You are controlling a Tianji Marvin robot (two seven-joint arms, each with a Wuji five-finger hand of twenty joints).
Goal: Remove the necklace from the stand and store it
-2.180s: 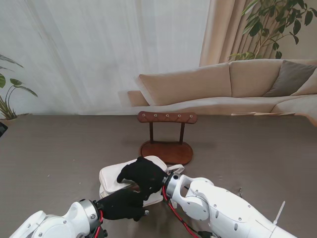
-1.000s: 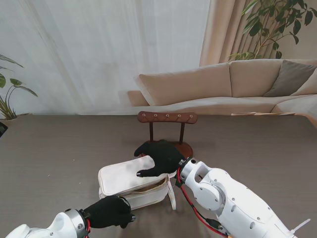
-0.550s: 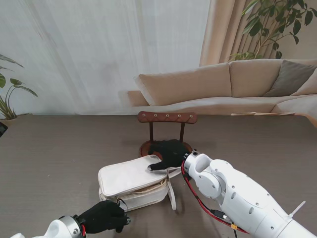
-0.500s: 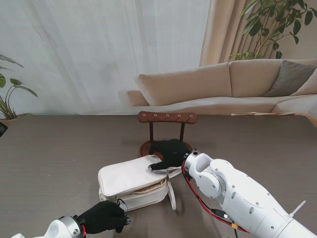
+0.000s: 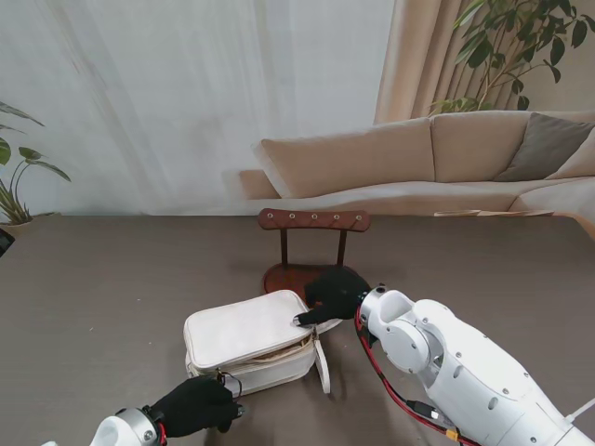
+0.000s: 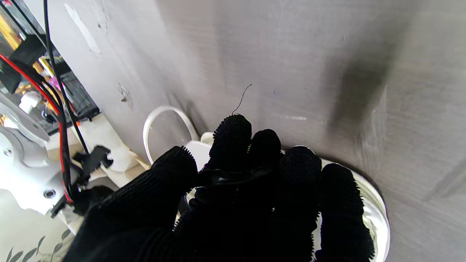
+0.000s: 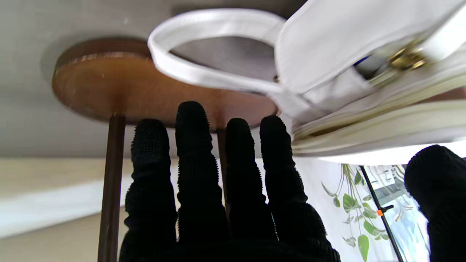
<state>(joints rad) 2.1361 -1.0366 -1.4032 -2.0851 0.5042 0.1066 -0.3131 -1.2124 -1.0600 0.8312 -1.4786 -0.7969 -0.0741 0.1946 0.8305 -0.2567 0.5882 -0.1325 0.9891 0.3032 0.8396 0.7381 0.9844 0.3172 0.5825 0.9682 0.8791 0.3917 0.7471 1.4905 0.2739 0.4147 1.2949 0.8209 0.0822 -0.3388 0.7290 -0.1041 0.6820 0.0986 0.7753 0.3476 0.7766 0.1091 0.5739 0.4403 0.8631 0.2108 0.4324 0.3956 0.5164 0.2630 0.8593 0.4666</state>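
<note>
The wooden stand point(image 5: 313, 221) rises behind the bag on its oval base point(image 7: 109, 91), and I see no necklace on its bar. A white bag point(image 5: 246, 336) lies in front of it, with its near side gaping. My right hand point(image 5: 335, 292) hovers at the bag's far right corner, open, fingers point(image 7: 193, 153) straight, thumb tip by the flap. My left hand point(image 5: 195, 406) sits at the bag's near left corner, curled shut. A thin dark cord point(image 6: 233, 177) runs between its thumb and fingers. I cannot tell what the cord is.
The bag's white strap point(image 7: 204, 47) loops out onto the table. A beige sofa point(image 5: 437, 158) and potted plants point(image 5: 507, 46) stand beyond the table's far edge. Grey table top point(image 5: 112, 279) stretches to the left and right.
My right hand has slid off the bag's top to the right, toward the stand's base. My left hand has moved lower and to the left, along the bag's front.
</note>
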